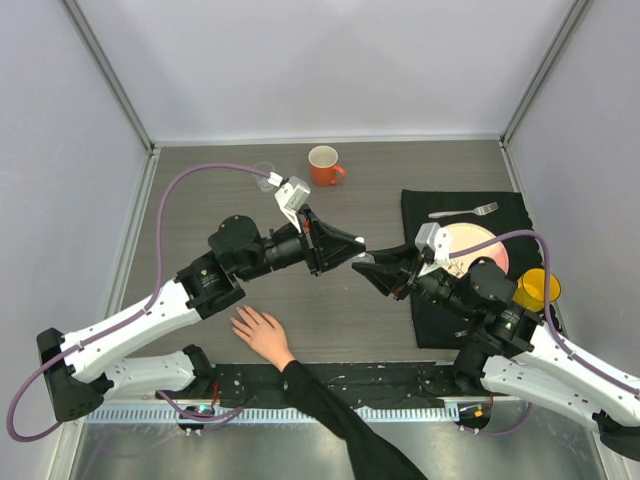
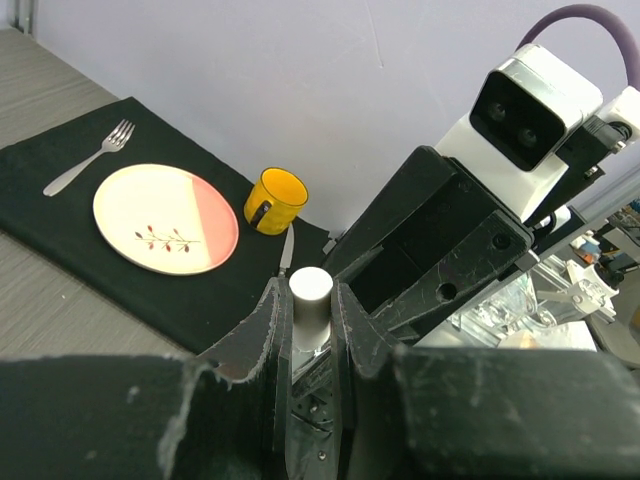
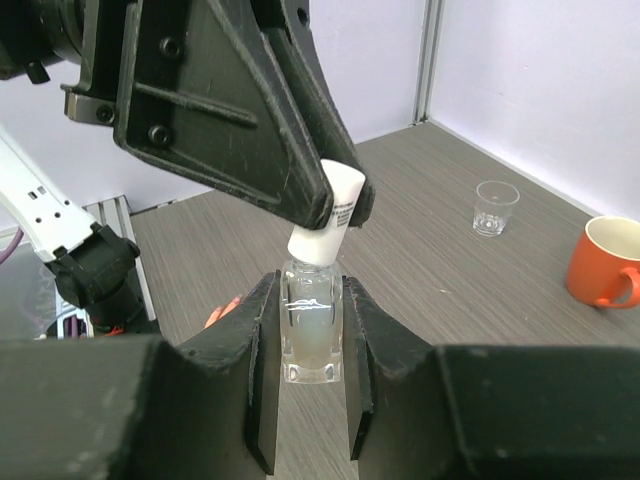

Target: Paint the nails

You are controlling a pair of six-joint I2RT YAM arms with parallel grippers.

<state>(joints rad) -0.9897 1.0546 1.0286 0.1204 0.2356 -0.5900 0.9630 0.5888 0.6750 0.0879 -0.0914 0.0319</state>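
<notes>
**Left gripper** (image 2: 312, 305): clamped on the white cap (image 2: 310, 285).

**Right gripper** (image 3: 312, 335): closed around the clear bottle (image 3: 312, 322) under that cap. The two grippers meet nose to nose above the table (image 1: 380, 170).

**Nails** (image 1: 240, 320): on the bare hand (image 1: 262, 335) with a black sleeve, lying flat on the table on the near side of the left gripper and well apart from both grippers (the nails themselves are too small to make out). The left forearm runs just beyond the hand.

**Beyond the left gripper:** an orange mug (image 1: 323, 165) and a small clear glass (image 1: 265, 172).

**Behind the right gripper:** a black mat (image 2: 60, 150) carrying a cream-and-pink plate (image 2: 165, 217) with a sprig pattern. A fork (image 2: 90, 158) lies on one side of the plate, and a knife (image 2: 286, 250) and a yellow cup (image 2: 275, 200) on the other.

**Surface and room:** grey wood-grain tabletop, pale walls, metal corner posts.

**Writing:** fine dark print on the cap's lower edge, too small to read.
</notes>
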